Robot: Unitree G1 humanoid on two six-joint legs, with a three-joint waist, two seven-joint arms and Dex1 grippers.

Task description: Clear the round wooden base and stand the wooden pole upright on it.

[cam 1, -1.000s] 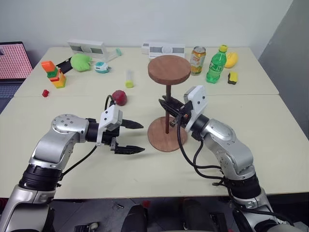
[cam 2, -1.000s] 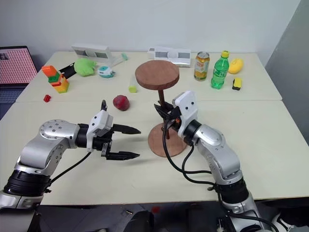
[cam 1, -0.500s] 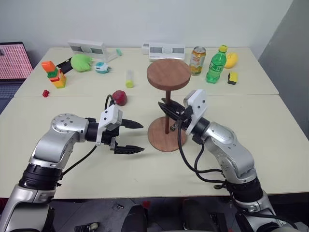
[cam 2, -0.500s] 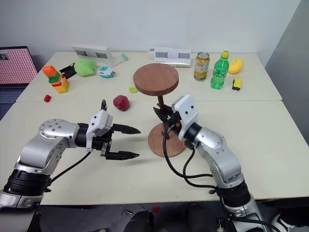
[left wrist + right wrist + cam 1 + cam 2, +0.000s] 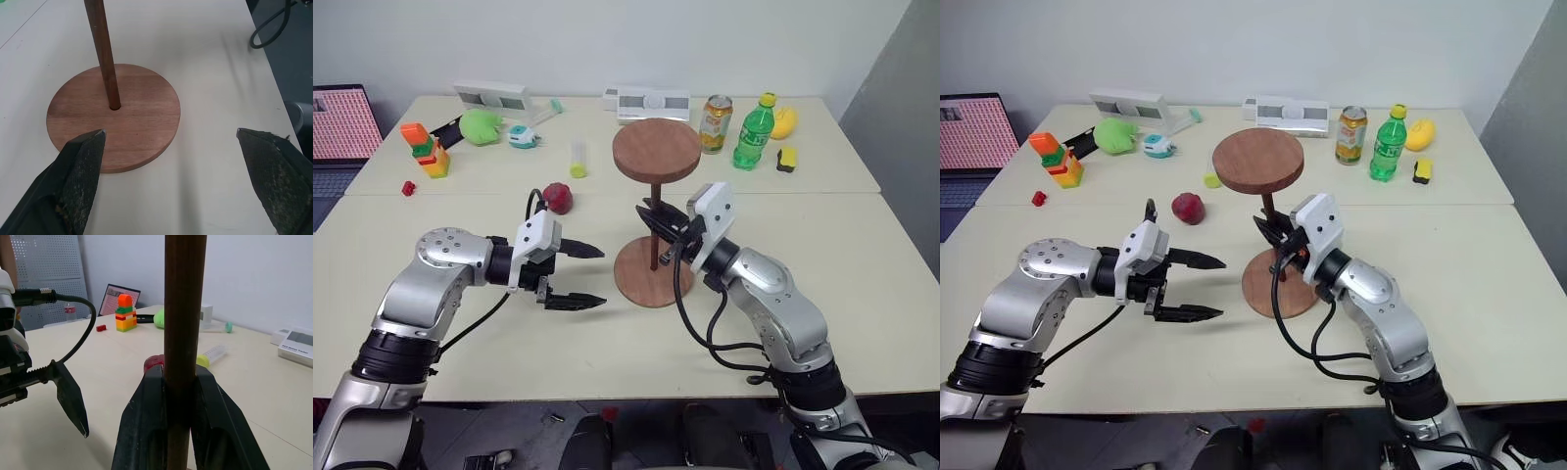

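Note:
The round wooden base (image 5: 636, 284) lies flat on the table in front of me. The wooden pole (image 5: 654, 233) stands upright on it, its foot in the centre hole (image 5: 115, 106) and its dark round cap (image 5: 656, 155) on top. My right gripper (image 5: 653, 217) is shut on the rod at mid height, and its fingers (image 5: 151, 401) clamp the rod (image 5: 183, 308) from both sides. My left gripper (image 5: 604, 277) hovers open just left of the base, pointing at it, with nothing between its fingertips (image 5: 93, 142).
A red fruit (image 5: 556, 198) lies behind the left gripper, with a yellow-green tube (image 5: 576, 160) farther back. A can (image 5: 714, 122), a green bottle (image 5: 751, 130), white boxes (image 5: 652, 102), a green toy (image 5: 478, 125) and a brick stack (image 5: 427, 149) line the far side. A laptop (image 5: 337, 122) stands far left.
The pole's cap sits a little lower than a second ago, with the right gripper still shut on the rod. The left gripper has stayed open in the same place.

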